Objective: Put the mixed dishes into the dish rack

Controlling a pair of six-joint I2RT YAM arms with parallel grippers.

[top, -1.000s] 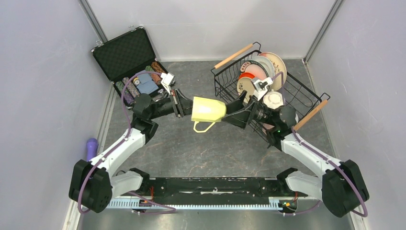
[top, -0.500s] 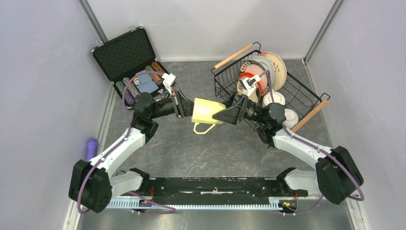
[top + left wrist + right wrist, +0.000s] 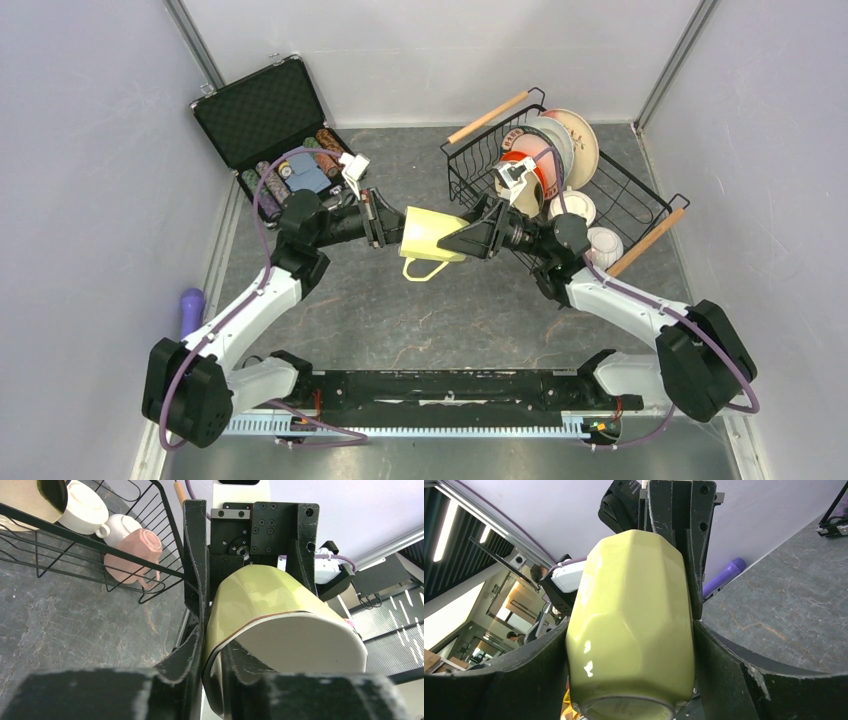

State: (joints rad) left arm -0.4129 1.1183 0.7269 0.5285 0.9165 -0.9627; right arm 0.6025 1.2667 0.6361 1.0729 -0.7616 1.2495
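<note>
Closely, pale walls (image 3: 90, 150) box the grey tabletop (image 3: 440, 320) and dish rack (image 3: 632, 192).

The bottom edge of the right wrist view cut off the base of the mug (image 3: 629, 620). From above, the right arm (image 3: 620, 300) hid part of the plates (image 3: 572, 135) in the rack (image 3: 488, 117), and we found the chips (image 3: 325, 140) too small to count.

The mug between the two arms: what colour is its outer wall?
The mug is glossy yellow-green, clearest in the right wrist view.
</note>
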